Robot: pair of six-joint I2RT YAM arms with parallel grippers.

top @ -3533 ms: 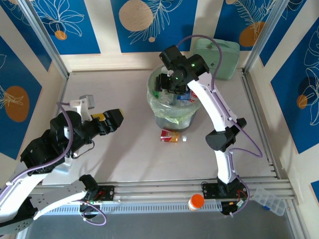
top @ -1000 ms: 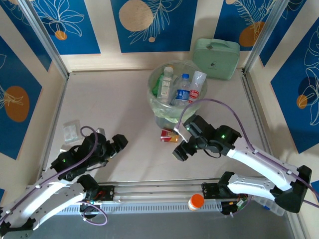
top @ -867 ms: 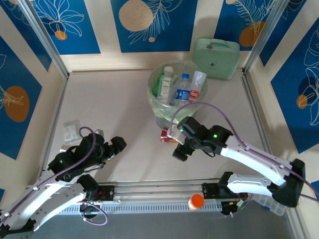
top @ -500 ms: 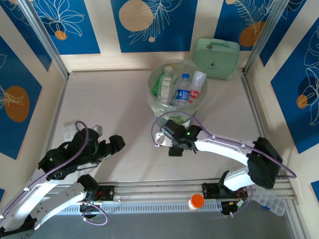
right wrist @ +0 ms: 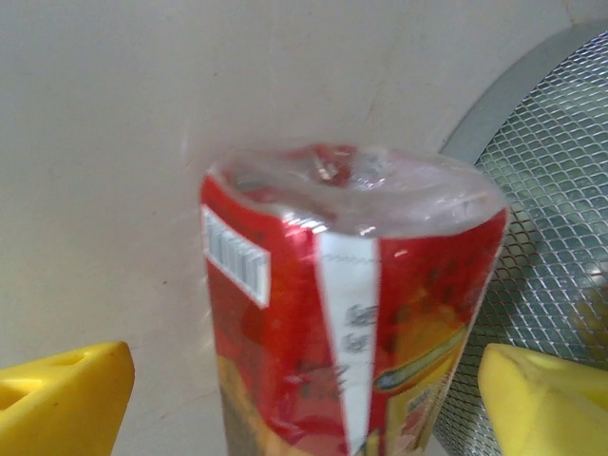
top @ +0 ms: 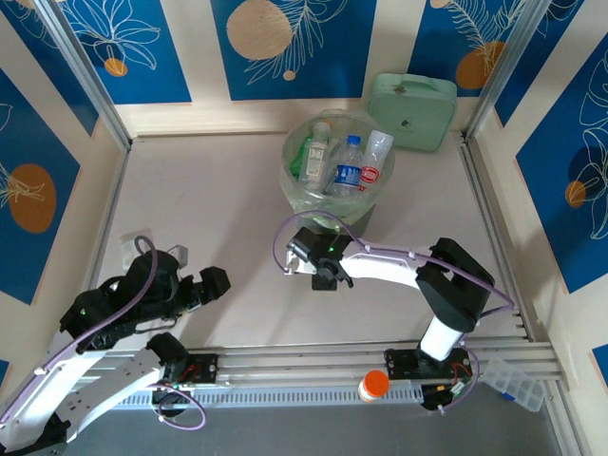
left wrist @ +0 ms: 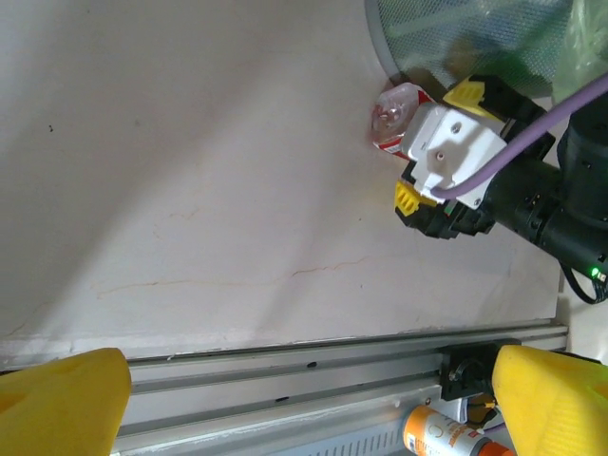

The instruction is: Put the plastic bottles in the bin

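Note:
A clear bottle with a red and yellow label [right wrist: 351, 323] lies on the table against the foot of the bin [top: 296, 190]. My right gripper [right wrist: 304, 404] is open and straddles it, one yellow finger [right wrist: 62, 399] on each side and a gap on the left. In the left wrist view the same bottle [left wrist: 391, 116] pokes out of the right gripper beside the bin's mesh wall [left wrist: 446, 38]. Several plastic bottles [top: 349, 171] stand inside the bag-lined bin. My left gripper [top: 213, 282] is open and holds nothing, raised at the near left.
The mint-green zip case [top: 413, 112] sits behind the bin at the back right. An orange-capped item [top: 373, 384] lies on the front rail [top: 285, 366]. A small clear packet [top: 135, 250] lies by the left arm, and a clear box [top: 513, 380] at the near right corner.
My right arm came away from over the bin, dropped to the table and slid left onto the red-labelled bottle. The left arm drew back toward the near left.

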